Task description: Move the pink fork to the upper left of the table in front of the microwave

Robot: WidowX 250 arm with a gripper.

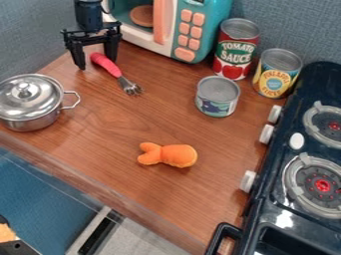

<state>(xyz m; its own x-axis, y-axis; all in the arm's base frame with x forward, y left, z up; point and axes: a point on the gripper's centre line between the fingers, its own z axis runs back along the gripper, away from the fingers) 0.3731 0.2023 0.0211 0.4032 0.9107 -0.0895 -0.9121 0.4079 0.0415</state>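
A black two-finger gripper, spread wide with nothing in its grasp, hangs at the brown wooden table's upper left, beside a pink-handled metal fork near a teal-and-white toy microwave.

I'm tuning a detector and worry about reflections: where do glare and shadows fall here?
Camera view: bright highlights on the metal pot; a white glare patch on the black stove near its lower burner; no harsh glare on the pink fork; only a soft shadow beneath the orange toy.
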